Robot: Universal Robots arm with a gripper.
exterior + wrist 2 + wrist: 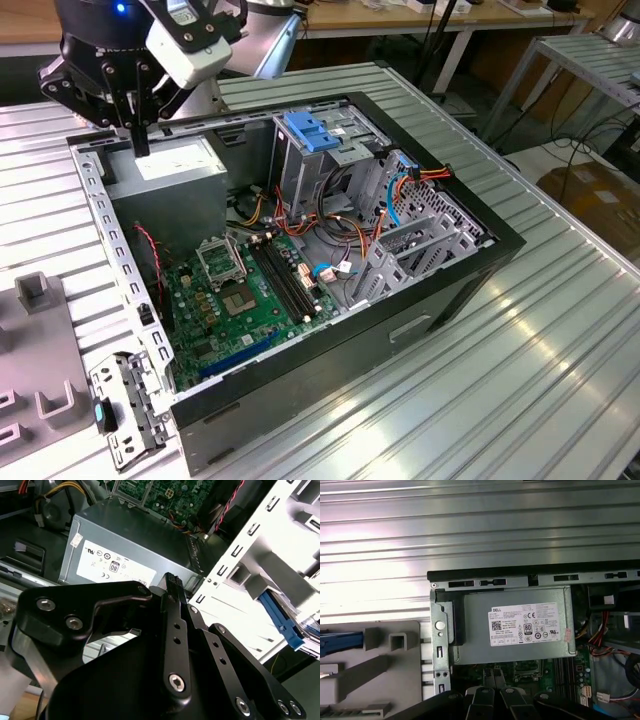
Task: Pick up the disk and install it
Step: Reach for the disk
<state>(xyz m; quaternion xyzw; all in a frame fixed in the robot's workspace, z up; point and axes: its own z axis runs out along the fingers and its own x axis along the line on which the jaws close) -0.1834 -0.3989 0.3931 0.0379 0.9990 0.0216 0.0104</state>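
The gripper [140,148] hangs over the power supply [170,165] in a corner of the open computer case [440,300] — its fingers [174,615] are pressed together, gripping nothing and clear of the supply below. The disk [337,642] lies outside the case on a grey fixture [395,680] on the desk [560,380] — its blue rail shows in the first wrist view.

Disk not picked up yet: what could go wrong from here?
The gripper hangs close over the power supply, beside the case's perforated side rail; swinging straight toward the disk in its grey fixture might clip that rail. Loose orange and blue cables crowd the drive cage, so they may snag or get pinched at installation.
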